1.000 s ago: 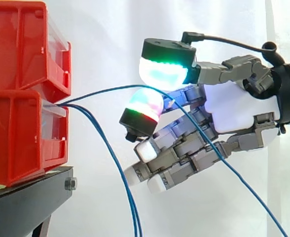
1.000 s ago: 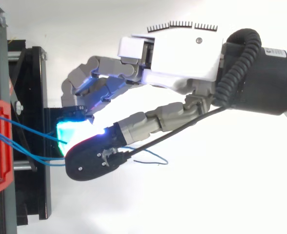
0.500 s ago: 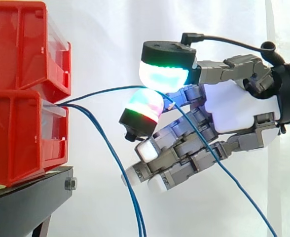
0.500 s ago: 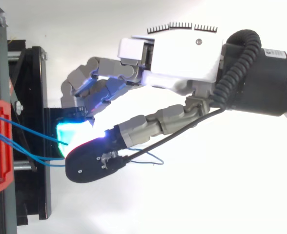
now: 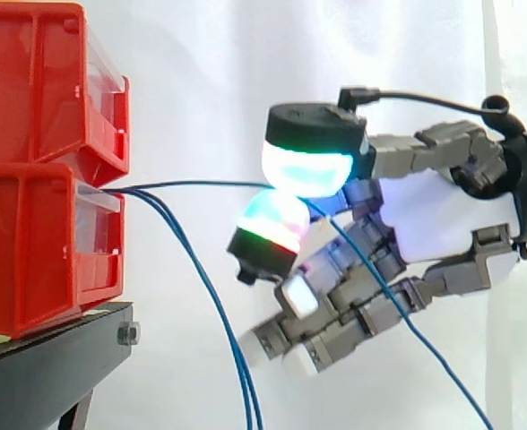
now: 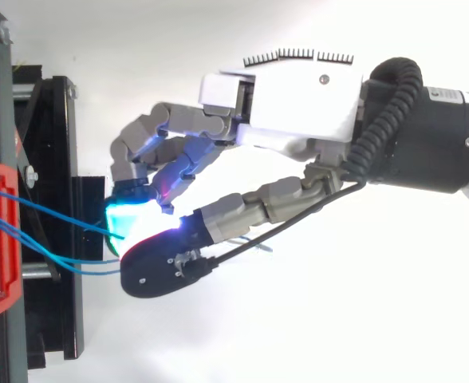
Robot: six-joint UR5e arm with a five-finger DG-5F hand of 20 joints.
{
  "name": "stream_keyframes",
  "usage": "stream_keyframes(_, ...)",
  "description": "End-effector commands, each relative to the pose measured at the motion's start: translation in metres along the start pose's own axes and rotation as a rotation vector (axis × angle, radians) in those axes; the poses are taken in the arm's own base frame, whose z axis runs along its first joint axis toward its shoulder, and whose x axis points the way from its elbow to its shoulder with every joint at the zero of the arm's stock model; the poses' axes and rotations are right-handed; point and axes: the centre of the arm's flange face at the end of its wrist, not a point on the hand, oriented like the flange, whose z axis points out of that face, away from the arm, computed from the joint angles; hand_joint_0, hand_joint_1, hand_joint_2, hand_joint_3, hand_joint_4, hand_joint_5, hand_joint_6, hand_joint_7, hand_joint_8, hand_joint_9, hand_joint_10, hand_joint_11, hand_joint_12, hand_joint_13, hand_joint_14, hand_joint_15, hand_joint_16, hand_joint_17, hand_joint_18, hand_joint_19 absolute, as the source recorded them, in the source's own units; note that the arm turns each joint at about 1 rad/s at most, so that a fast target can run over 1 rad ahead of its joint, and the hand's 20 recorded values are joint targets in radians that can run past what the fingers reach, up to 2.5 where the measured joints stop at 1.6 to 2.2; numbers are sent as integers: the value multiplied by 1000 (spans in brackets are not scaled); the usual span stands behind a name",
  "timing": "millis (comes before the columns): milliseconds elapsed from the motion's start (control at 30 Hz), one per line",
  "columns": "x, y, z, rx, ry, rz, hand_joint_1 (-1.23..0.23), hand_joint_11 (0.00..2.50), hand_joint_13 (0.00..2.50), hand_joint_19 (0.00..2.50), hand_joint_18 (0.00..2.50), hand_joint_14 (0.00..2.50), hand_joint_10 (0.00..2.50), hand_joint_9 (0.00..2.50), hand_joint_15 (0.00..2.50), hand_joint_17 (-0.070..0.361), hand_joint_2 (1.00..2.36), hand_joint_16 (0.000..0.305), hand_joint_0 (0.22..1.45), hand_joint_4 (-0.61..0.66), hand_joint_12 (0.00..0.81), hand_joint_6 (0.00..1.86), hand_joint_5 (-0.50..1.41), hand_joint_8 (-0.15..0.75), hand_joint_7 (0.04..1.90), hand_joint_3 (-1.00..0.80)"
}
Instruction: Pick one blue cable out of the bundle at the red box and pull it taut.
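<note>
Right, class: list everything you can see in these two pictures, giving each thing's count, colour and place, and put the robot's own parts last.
Plastic storage bins: two, red, stacked at the left on the stand.
Stand: one, black, under the bins.
Pinched cable: one, thin, blue, running level from the lower bin's front to the hand.
Hanging cables: two, thin, blue, drooping from the same bin's front.
Cloth curtain: one, white, behind everything.
Robot arm: one, black, at the right edge.
Robot hand: one, white and grey, right of the bins; its glowing fingertips pinch the level cable.
</note>
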Motion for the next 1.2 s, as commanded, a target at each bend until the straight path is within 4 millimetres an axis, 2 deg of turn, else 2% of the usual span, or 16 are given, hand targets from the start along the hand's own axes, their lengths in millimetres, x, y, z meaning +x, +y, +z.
stream_keyframes(0, 1, -12, -2, 23, 4, -13, -871, 818, 453, 176, 416, 6, 14, 911, 153, 111, 1019, 49, 651, -125, 330, 909, -138, 312, 1207, -14)
stream_keyframes(333, 1, -13, -3, 28, 1, -53, -875, 827, 462, 185, 417, 6, 16, 921, 160, 109, 1019, 48, 657, -148, 326, 907, -142, 308, 1263, -14)
stream_keyframes(567, -2, -16, -3, 31, -1, -56, -871, 826, 477, 198, 424, 6, 17, 933, 164, 109, 1019, 48, 655, -154, 322, 912, -142, 306, 1238, -13)
stream_keyframes(600, -1, -28, -5, 54, 1, -60, -870, 835, 480, 189, 428, 6, 17, 935, 168, 109, 1019, 49, 655, -154, 323, 912, -142, 308, 1237, -14)
stream_keyframes(733, 0, -44, -7, 69, 6, -57, -869, 829, 493, 202, 437, 7, 16, 941, 171, 109, 1019, 49, 654, -156, 321, 914, -143, 309, 1229, -14)
stream_keyframes(1167, 1, -37, 2, -22, -1, -37, -864, 828, 502, 202, 447, 7, 14, 940, 176, 110, 1019, 49, 653, -156, 325, 915, -143, 311, 1229, -13)
